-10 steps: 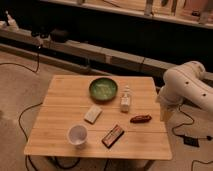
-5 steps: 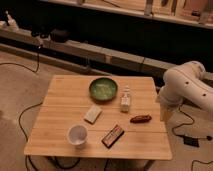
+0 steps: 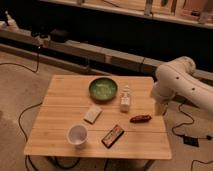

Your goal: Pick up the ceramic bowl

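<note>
- Camera view shows the arm has moved a little left; the ceramic bowl (image 3: 103, 89) sits untouched near the table's (image 3: 65, 102) far edge.
- The gripper (image 3: 160, 107) stays by the table's right edge, well apart from the bowl; its grip cannot be told.
- The approach seems just started.

Green ceramic bowl (image 3: 103, 89), speckled inside; white cup (image 3: 77, 135); gripper (image 3: 159, 107) at table (image 3: 65, 102) right edge.

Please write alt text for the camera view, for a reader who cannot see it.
A green ceramic bowl sits at the back of a wooden table, among a small bottle, a white cup, a pale block, a dark bar and a reddish item. The gripper of the white arm hangs by the table's right edge, apart from the bowl.
</note>
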Controlling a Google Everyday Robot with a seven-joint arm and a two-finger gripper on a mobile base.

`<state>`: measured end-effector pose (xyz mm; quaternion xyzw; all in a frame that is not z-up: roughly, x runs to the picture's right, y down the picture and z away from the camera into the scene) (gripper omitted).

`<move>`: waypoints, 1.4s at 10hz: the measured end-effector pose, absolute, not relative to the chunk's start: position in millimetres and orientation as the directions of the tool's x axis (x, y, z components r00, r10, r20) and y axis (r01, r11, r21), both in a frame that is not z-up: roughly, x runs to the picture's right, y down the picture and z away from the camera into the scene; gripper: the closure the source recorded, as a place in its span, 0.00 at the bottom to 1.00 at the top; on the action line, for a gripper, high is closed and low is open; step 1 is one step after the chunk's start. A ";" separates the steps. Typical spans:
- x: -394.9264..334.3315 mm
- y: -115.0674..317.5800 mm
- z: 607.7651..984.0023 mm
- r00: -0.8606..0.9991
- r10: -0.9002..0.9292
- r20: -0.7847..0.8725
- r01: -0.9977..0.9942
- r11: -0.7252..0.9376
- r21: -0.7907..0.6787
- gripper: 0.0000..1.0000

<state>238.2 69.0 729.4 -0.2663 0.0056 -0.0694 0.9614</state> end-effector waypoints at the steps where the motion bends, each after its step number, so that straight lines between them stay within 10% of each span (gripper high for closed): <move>1: 205.2 58.7 751.1 0.968 -0.242 0.071 0.244 0.831 -0.500 0.35; 6: 96.1 48.8 784.1 0.739 -0.589 0.325 0.671 0.682 -0.290 0.35; 14: 87.7 27.7 785.1 0.640 -0.650 0.410 0.746 0.653 -0.131 0.35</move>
